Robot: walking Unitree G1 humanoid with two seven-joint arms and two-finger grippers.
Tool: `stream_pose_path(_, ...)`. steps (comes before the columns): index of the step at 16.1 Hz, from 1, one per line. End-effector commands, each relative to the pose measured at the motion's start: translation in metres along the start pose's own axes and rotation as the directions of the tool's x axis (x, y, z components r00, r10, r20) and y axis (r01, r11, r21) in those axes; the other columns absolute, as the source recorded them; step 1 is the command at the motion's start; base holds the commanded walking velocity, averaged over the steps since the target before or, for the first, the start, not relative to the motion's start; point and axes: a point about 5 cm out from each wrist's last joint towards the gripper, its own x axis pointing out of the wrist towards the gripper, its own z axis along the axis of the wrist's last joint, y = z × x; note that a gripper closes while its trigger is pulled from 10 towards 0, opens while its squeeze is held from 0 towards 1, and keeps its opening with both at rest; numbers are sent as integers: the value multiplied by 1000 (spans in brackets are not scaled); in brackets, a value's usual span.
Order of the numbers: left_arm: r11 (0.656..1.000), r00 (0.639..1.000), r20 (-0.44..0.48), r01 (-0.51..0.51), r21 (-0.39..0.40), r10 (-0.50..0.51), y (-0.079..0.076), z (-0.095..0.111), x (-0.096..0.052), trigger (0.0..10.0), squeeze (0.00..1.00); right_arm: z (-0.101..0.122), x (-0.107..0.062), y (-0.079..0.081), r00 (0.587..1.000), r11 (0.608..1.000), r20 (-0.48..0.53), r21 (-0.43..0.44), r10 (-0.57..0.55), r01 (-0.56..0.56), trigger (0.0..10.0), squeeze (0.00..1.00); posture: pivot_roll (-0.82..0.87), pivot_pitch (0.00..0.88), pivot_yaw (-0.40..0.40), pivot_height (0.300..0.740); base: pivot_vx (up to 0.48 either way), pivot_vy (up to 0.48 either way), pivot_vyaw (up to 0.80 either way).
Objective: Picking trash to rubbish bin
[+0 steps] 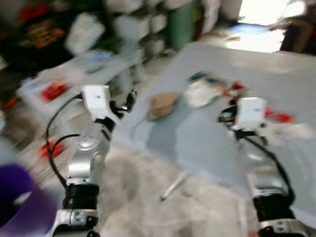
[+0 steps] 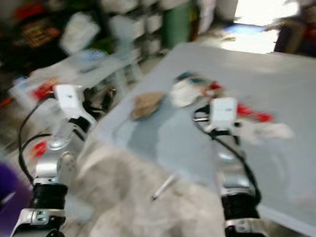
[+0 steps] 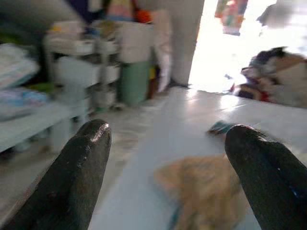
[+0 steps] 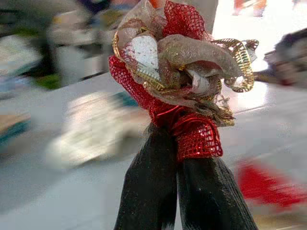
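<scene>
right gripper [image 4: 180, 143] clenched on a red-and-gold mesh ribbon wad [image 4: 177, 72], centre of the right wrist frame, lifted above the grey table [image 1: 207, 143]. left gripper [image 3: 168, 143] released, fingers spread, nothing between them. my read: one piece picked, not binned; no bin identifiable, possibly the purple shape [image 1: 19, 202] lower left. still left on the table, centre of the head frame: tan crumpled piece [image 1: 163, 104], white wad [image 1: 202, 94], red scraps [image 1: 279, 117]. the wrist view confirms the grasp; the head views are too blurred to.
</scene>
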Motion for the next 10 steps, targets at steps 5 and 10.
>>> stream_pose_path(5, 999, 999, -2, -49, 19, 49, 13, 3, 1, 10000, 0, 6, 6, 16, 999, 999, 23, 15, 44, -44, 0, 0, 34, 0, 45, 740, 145, 0, 0)
stream_pose_path(10, 999, 999, 8, -46, 23, 46, 13, 11, 11, 10000, 0, 25, 21, 29, 993, 996, 74, 11, 88, -89, 0, 0, 36, 0, 31, 740, 0, 0, 0)
